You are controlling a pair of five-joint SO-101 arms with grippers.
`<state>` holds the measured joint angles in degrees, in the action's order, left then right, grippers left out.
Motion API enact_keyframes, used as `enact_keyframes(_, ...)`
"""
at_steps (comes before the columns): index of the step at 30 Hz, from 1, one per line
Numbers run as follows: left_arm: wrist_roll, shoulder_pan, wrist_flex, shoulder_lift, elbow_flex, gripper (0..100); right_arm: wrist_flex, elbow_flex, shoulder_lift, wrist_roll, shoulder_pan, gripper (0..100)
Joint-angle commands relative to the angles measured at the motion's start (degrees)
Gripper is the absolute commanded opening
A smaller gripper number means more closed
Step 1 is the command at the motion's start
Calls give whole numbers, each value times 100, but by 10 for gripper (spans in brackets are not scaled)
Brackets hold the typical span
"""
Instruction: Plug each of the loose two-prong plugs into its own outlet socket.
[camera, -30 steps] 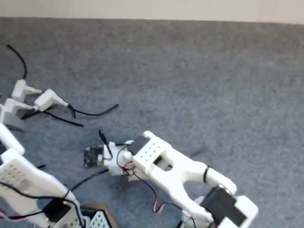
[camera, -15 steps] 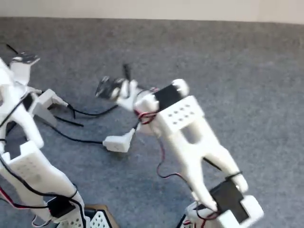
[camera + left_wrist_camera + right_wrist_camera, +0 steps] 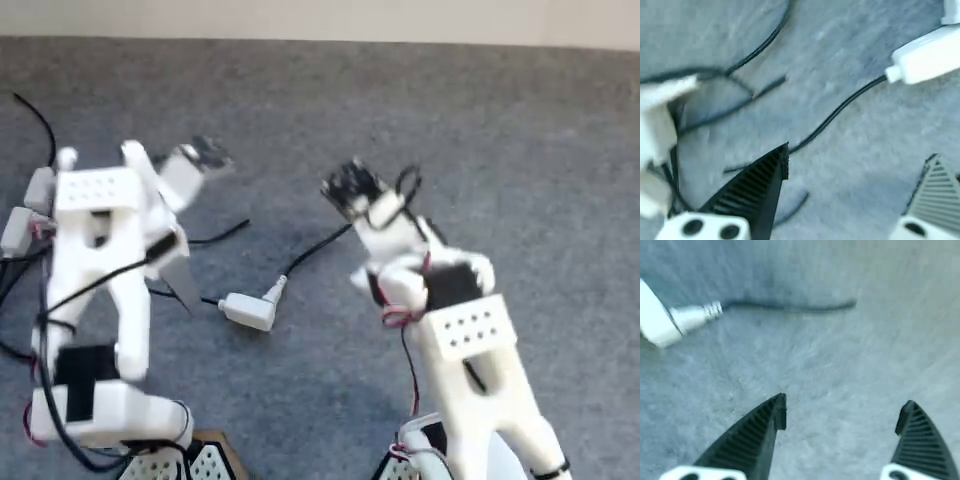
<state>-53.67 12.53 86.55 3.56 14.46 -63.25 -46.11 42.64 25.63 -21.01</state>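
1. Grey carpet [image 3: 480, 120] is the work surface, and a pale wall strip [image 3: 300, 18] borders its far edge.
2. Task status: I judge that at least one insertion has been completed. One white two-prong plug [image 3: 247, 309] lies seated in its outlet socket on the carpet between the arms, left of centre and toward the near edge. Its black cable [image 3: 320, 243] trails off toward the right arm.
3. White connector pieces [image 3: 22, 230] sit at the left edge. I cannot tell plugs from sockets there, or whether any are mated.
4. The left gripper [image 3: 860, 155] has its fingers spread wide and holds nothing.
5. The right gripper [image 3: 845, 402] also has its fingers spread wide and holds nothing, with the plug lying apart from it.
6. Obstruction: stray cables [image 3: 747, 102] cross the carpet beneath the left gripper. I rate them a snag risk.
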Motion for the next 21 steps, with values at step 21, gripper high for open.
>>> enact_keyframes(21, -264, -1868, -3780, 1349, 3073, 399, 1719, -2422, 778, -747, 101, 334)
